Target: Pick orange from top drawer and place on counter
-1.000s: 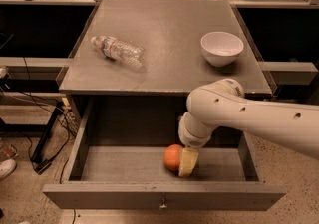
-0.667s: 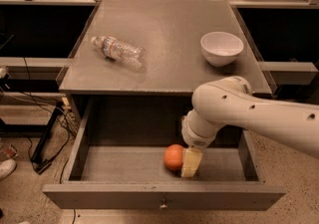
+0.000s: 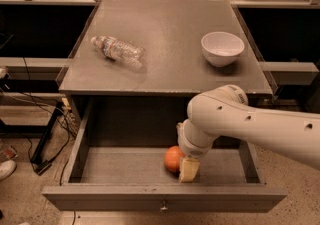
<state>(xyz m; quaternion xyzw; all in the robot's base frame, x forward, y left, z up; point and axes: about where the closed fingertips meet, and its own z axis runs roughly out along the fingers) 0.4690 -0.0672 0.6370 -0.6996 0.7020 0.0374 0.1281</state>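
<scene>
The orange [image 3: 173,158] lies on the floor of the open top drawer [image 3: 120,166], right of its middle and near the front panel. My gripper [image 3: 187,169] reaches down into the drawer from the right and sits right against the orange's right side, its pale tip at the drawer floor. The white arm [image 3: 250,124] hides part of the drawer's right half. The grey counter [image 3: 170,29] lies above the drawer.
A clear plastic bottle [image 3: 118,49] lies on its side on the counter's left. A white bowl [image 3: 222,47] stands on the counter's right. The drawer front with its small knob [image 3: 163,206] juts out toward me. Cables and shelf frames stand at the left.
My gripper has shifted slightly beside the orange. The orange, the bottle and the bowl have not moved.
</scene>
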